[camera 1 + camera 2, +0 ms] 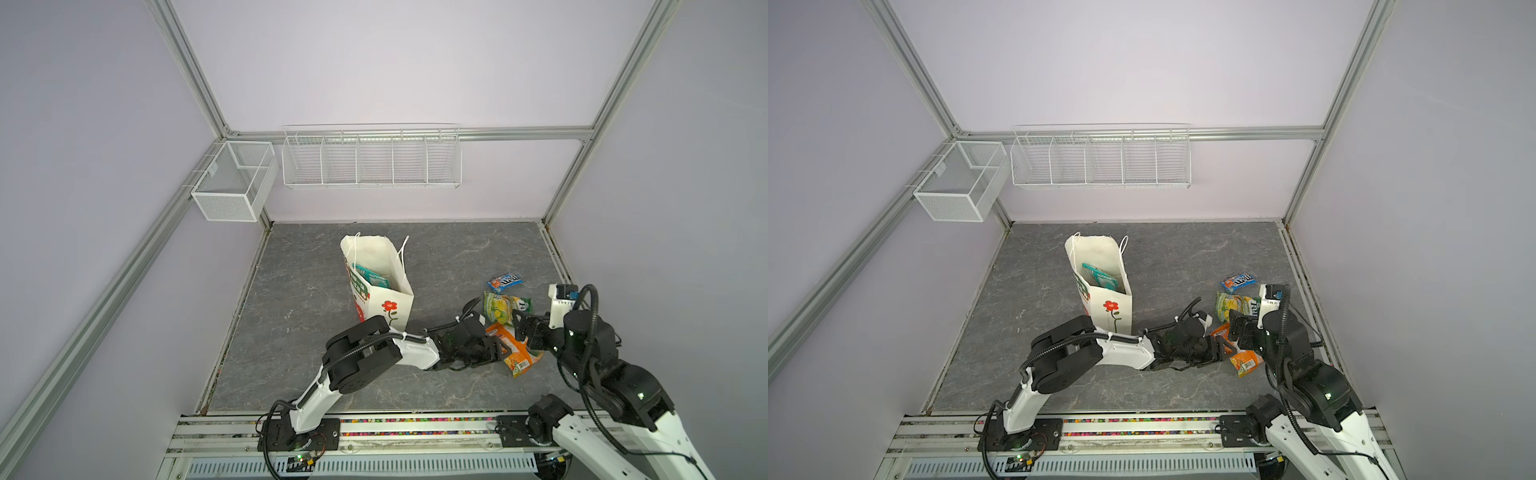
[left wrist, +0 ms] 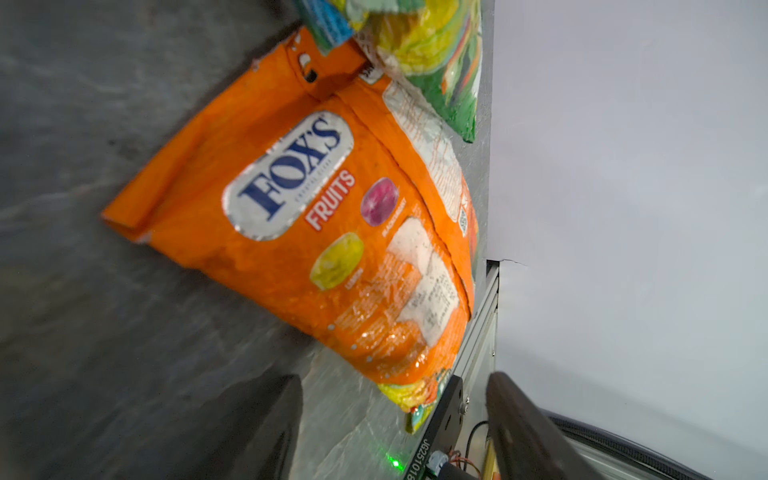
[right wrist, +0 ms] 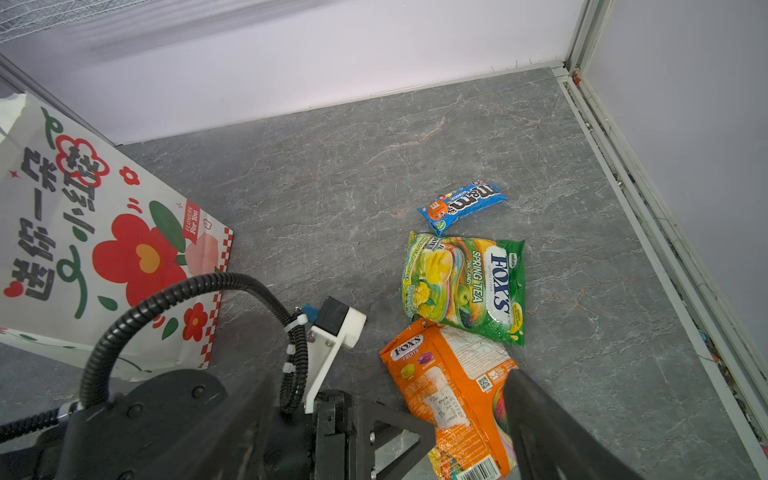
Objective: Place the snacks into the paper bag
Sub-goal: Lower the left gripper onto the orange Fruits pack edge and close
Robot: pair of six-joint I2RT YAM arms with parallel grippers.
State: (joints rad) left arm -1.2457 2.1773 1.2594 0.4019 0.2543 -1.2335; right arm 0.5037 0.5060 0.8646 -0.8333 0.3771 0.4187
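The paper bag [image 1: 390, 299] [image 1: 1108, 303] [image 3: 104, 249] stands upright with a teal packet [image 1: 372, 276] inside. Three snacks lie on the table to its right: a blue M&M's packet [image 1: 504, 282] [image 3: 463, 205], a green-yellow FOX'S packet [image 1: 505, 309] [image 3: 465, 282] and an orange FOX'S packet [image 1: 517, 353] [image 2: 291, 232] [image 3: 449, 390]. My left gripper [image 1: 500, 347] [image 2: 395, 386] lies low at the orange packet's near end, open, with the packet's corner between its fingers. My right gripper [image 1: 525, 328] [image 3: 395, 428] hovers open just above the same packet.
A mesh basket [image 1: 232, 183] and a long wire rack [image 1: 372, 160] hang on the back walls. The table's right rail [image 3: 665, 291] runs close to the snacks. The two arms crowd together over the orange packet.
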